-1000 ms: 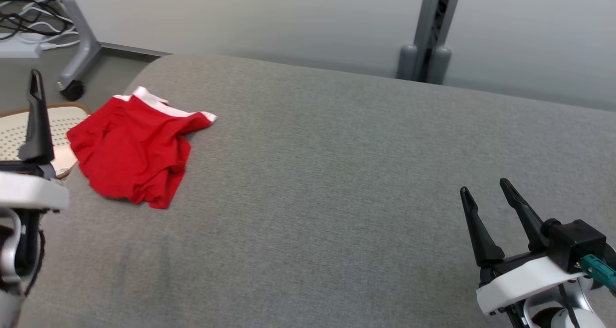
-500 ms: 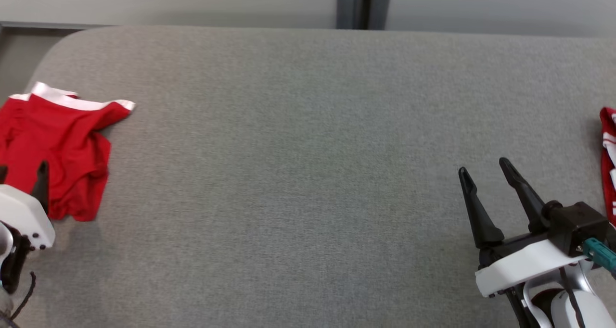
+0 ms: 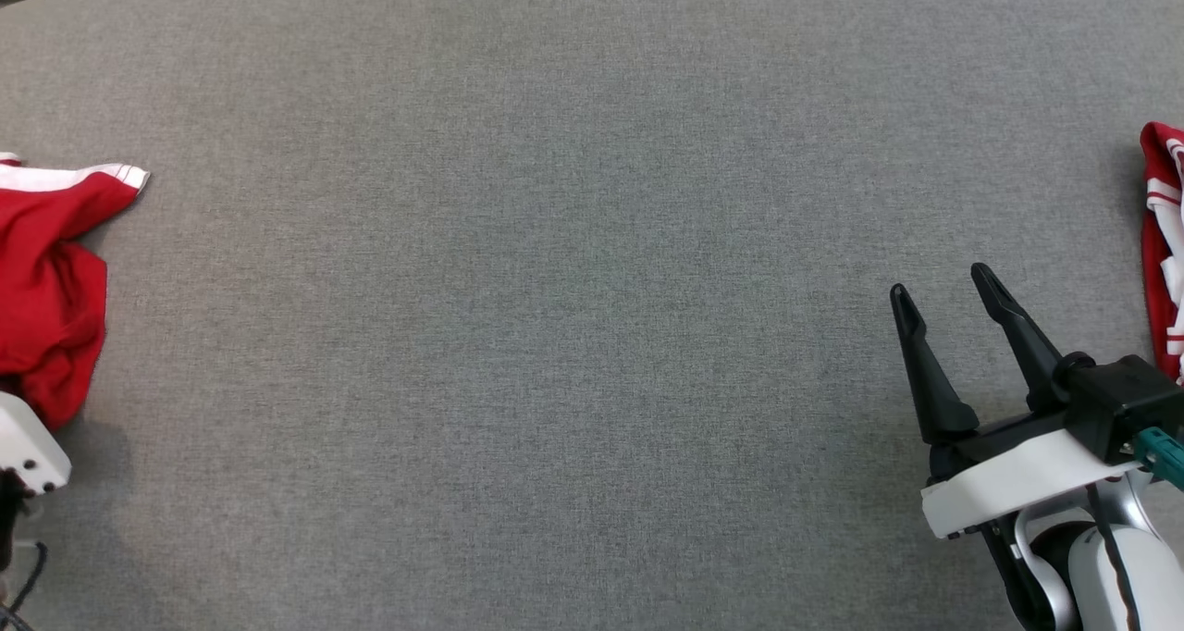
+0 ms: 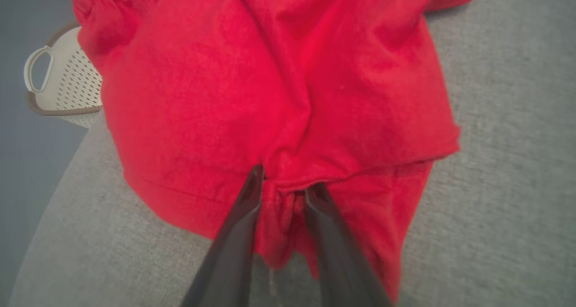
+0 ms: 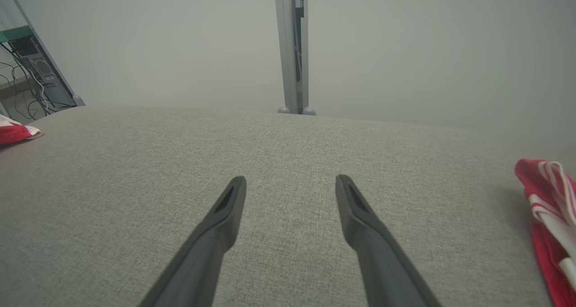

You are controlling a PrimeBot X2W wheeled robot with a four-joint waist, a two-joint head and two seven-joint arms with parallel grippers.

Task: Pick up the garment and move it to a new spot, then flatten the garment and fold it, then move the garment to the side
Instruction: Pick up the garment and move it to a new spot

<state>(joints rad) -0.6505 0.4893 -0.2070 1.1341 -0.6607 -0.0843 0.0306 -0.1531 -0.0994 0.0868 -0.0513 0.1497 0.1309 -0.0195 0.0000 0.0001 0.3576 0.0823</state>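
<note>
The garment (image 3: 46, 279) is a crumpled pair of red shorts with a white waistband, lying at the left edge of the grey cloth surface (image 3: 573, 289). In the left wrist view my left gripper (image 4: 286, 181) is down on the garment (image 4: 279, 82), its two dark fingers pinching a bunched fold near the hem. The head view has that arm's white housing (image 3: 28, 446) just below the shorts, fingers hidden. My right gripper (image 3: 942, 284) hovers open at the lower right, nothing between its fingers (image 5: 225, 217).
A second red cloth with white stripes (image 3: 1164, 242) lies at the right edge, close to my right gripper. A pale perforated basket (image 4: 58, 86) sits past the surface's left edge. A grey post (image 5: 294, 50) stands behind the far edge.
The head camera has turned and tilted down, shifting the whole picture. My left gripper has dropped onto the red shorts and drawn its fingers in on a fold. The right gripper stays open.
</note>
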